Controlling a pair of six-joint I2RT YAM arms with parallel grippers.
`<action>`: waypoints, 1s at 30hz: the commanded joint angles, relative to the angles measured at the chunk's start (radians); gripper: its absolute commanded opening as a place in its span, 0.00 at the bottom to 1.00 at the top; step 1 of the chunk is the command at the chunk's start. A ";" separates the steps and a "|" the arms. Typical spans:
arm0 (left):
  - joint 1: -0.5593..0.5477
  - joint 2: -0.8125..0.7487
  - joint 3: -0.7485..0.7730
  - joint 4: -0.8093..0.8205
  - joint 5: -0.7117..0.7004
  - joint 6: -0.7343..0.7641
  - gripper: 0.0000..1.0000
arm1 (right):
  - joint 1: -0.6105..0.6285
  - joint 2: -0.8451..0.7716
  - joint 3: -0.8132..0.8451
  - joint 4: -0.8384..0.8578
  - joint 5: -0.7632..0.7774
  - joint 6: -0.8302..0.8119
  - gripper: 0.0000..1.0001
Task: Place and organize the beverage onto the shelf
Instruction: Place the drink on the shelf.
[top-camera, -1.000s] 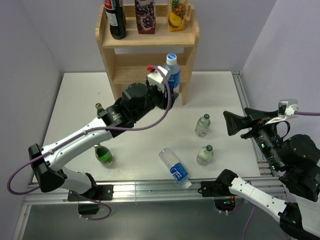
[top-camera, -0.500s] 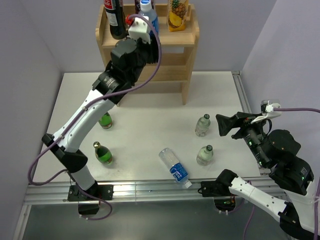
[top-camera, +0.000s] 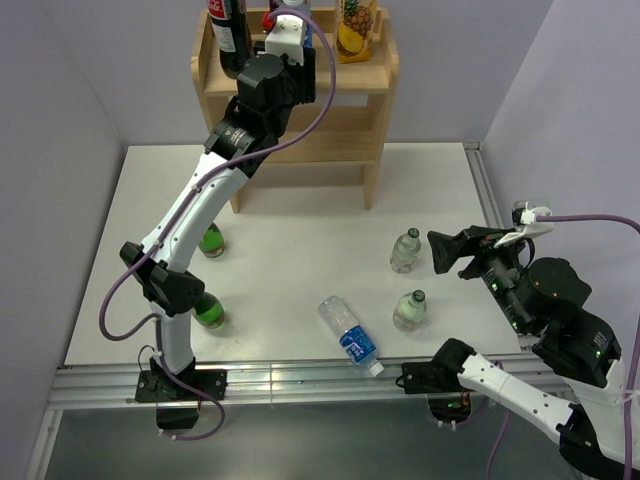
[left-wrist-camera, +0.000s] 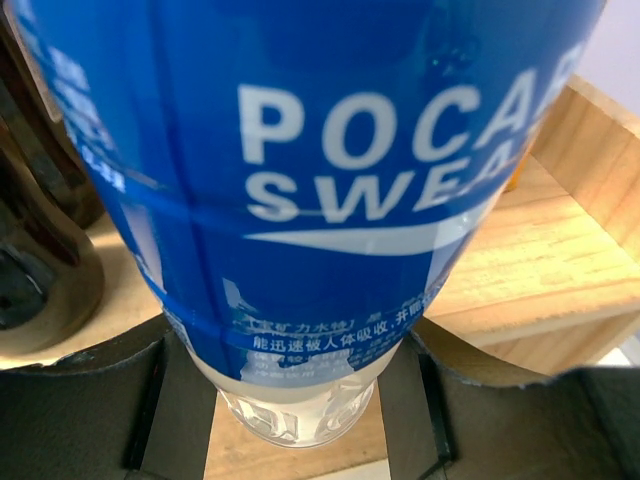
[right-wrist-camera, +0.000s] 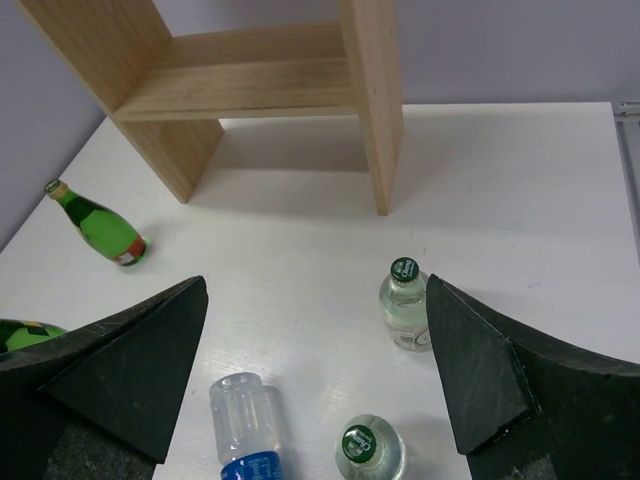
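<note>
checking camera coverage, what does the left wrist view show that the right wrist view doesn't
Only the left wrist: the blue Pocari Sweat bottle gripped in the left hand over the top board, with a dark bottle beside it. Only the right wrist: the open right hand above the table, a clear green-capped bottle, a second clear bottle, a lying water bottle and a green bottle. Both: the wooden shelf.

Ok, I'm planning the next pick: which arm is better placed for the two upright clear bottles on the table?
Right. Its open fingers hover beside the clear bottles; the left fingers are up at the shelf top, shut on the blue bottle.
</note>
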 joint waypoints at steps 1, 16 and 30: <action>0.007 -0.018 0.098 0.152 0.004 0.069 0.00 | 0.005 -0.006 0.007 0.018 0.001 -0.012 0.96; 0.091 0.068 0.126 0.140 0.082 -0.014 0.00 | 0.006 -0.035 -0.028 0.039 -0.056 -0.007 0.95; 0.116 0.143 0.144 0.161 0.136 -0.012 0.04 | 0.005 -0.048 -0.048 0.049 -0.071 -0.002 0.95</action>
